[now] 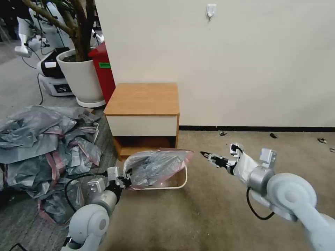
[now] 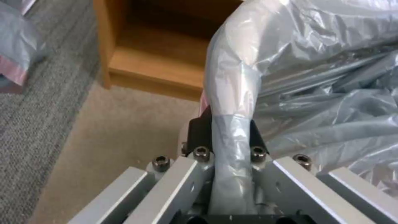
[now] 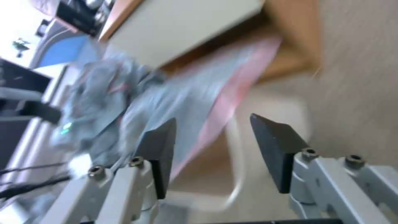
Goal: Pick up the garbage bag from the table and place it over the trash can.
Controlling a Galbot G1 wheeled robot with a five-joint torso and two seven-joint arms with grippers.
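The table (image 1: 141, 99) stands against the wall with its top bare, and on the carpet just in front of its open lower shelf sits the can (image 1: 176, 184), only its pale rim and right-hand corner showing. A heap of bags (image 1: 38, 153) lies on the floor to the robot's left, near the can but apart from it. The bag (image 1: 157, 165) is no longer on the table: it is draped across the can's mouth, bunched and billowed, its long axis running left to right, its pink rim band at the right end beside the table's foot. The left gripper (image 1: 126, 181) is clamped on the bag's left end; in the left wrist view a twisted strand of the plastic runs between its dark pads (image 2: 199, 130). The right gripper (image 1: 206, 154) hangs just right of the bag's pink end, apart from it, with its pads (image 3: 161, 149) half open and empty. Judged from this, the free right end is what needs pulling over the far rim, and the right gripper is the nearer one for that. There is open carpet to the right and toward the robot; the table crowds the back edge.
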